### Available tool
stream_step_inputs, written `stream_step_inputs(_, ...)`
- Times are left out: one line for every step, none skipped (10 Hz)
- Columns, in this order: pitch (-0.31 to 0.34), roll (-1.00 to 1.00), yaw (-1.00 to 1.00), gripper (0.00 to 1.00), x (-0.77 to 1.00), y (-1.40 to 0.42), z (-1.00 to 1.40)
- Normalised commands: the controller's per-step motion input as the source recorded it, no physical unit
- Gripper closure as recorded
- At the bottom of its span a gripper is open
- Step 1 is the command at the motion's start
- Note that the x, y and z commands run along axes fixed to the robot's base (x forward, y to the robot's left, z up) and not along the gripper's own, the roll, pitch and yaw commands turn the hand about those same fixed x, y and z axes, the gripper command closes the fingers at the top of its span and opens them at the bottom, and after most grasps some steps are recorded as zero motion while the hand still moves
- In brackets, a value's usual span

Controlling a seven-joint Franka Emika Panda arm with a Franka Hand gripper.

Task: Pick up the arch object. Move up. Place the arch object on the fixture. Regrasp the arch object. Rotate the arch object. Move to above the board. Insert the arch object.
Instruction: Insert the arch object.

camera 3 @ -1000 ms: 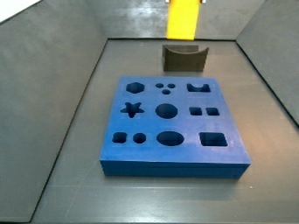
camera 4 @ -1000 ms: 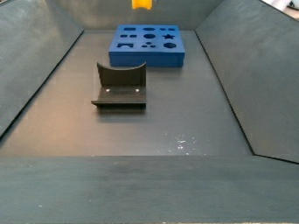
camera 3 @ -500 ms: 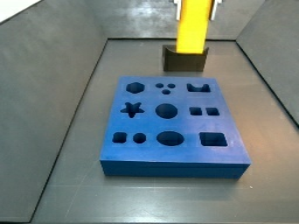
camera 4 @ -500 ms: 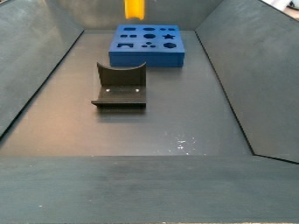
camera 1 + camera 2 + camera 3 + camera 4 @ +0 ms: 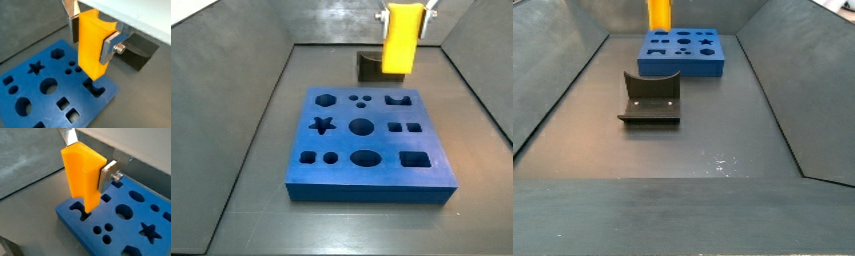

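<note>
Arch object [image 5: 90, 45] in gripper [image 5: 92, 30], above board [image 5: 40, 90]

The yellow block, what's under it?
Under the arch object, held upright in the gripper, lies the blue board and its arch-shaped hole. The block's tip hides part of that hole.

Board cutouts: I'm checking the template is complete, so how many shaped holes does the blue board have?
13: rows of five, four and four across the board, all visible in a side view. The gripper holds the arch object above it.
</note>
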Motion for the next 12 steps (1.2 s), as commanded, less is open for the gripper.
stream_step_inputs(0.03,0.02,0.0,1.0,1.0,0.0,-0.26)
stream_step_inputs(0.0,0.01,-0.01,1.0,1.0,0.0,-0.24)
stream_step_inputs(0.0,0.01,-0.03,1.0,1.0,0.0,-0.26)
stream_step_inputs(0.0,0.0,-0.13,1.0,1.0,0.0,-0.24)
stream_step_inputs(0.0,0.0,-0.21,1.0,0.92,0.0,-0.29)
stream_step_inputs(0.0,0.0,-0.25,1.0,0.84,0.0,-0.37)
stream_step_inputs(0.0,0.02,-0.1,1.0,0.3,-0.01,-0.54)
stream_step_inputs(0.0,0.04,0.0,1.0,0.01,0.0,-0.71)
stream_step_inputs(0.0,0.0,0.12,1.0,0.0,-0.01,-0.7)
stream_step_inputs(0.0,-0.05,0.0,1.0,0.0,0.07,0.0)
stream_step_inputs(-0.037,-0.03,0.1,1.0,0.0,0.0,-0.08)
stream_step_inputs(-0.12,-0.03,0.4,1.0,-0.19,-0.08,-0.19)
